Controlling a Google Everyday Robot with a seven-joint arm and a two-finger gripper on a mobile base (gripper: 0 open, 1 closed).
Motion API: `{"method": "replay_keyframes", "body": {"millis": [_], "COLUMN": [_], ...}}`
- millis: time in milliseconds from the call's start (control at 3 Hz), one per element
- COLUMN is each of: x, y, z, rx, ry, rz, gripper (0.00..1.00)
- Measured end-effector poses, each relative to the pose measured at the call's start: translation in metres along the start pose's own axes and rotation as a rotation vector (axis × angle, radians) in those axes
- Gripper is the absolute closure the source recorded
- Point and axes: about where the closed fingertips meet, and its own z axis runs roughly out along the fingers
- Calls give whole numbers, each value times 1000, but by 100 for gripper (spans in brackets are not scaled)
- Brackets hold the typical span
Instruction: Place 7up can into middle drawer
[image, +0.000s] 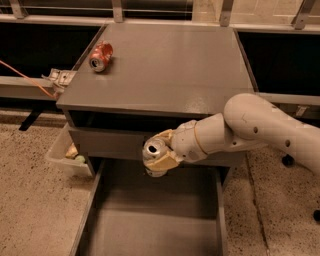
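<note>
Crushed red can (101, 56) lies far-left on cabinet top (170, 65). Ctr: gripper (159, 161) clamped round 7up can (152, 149), silver top up, over back end of pulled-out middle drawer (155, 222). Arm (260, 127) enters from rt.

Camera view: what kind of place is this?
Probably an office or lab test area, not a home: a plain grey drawer cabinet on speckled hard floor, with metal railing posts behind. The gripper holds the 7up can above the back of the open middle drawer.
</note>
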Motion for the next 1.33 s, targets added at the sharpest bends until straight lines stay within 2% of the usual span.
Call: {"method": "replay_keyframes", "body": {"millis": [667, 1000, 1333], "x": [-4, 10, 34], "y": [9, 27, 53], "z": [10, 24, 35], "rx": [-19, -27, -6], "ry": [15, 12, 19], "rz": [19, 58, 94], "gripper": [100, 100, 100]}}
